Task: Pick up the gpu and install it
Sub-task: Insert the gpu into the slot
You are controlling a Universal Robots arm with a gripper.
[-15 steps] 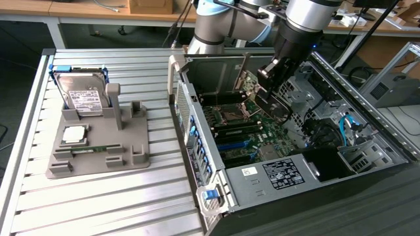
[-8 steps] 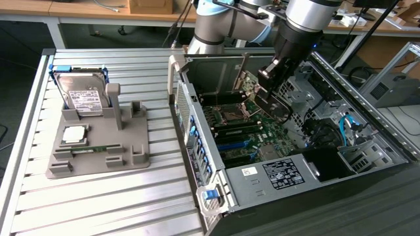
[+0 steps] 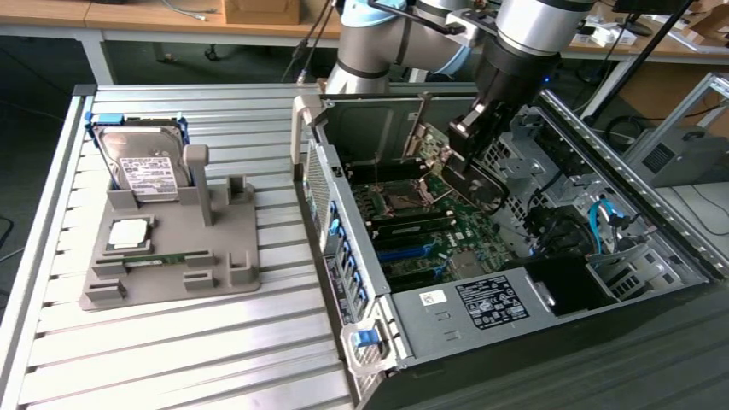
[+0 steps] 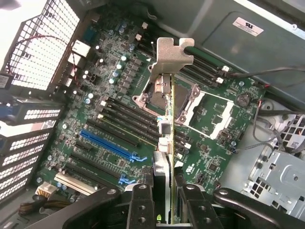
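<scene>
The gpu [image 4: 172, 102] hangs edge-on between my fingers [image 4: 141, 202], its silver end bracket [image 4: 171, 52] pointing away from the wrist. My gripper [image 4: 166, 202] is shut on it. In the exterior view the gripper [image 3: 469, 135] is inside the open computer case [image 3: 638, 171], and the green gpu [image 3: 431, 147] is held above the motherboard [image 3: 428, 226], clear of it. Below the card in the wrist view lie the motherboard's black slots [image 4: 128, 121] and the CPU socket [image 4: 157, 93].
A long blue slot [image 4: 107, 143] and a cream slot [image 4: 76, 183] lie beside the black ones. On the exterior view's left a grey fixture [image 3: 171, 256] carries a hard drive [image 3: 142, 166], a processor [image 3: 128, 235] and a memory strip [image 3: 169, 257]. Cables [image 3: 603, 218] run along the case's far side.
</scene>
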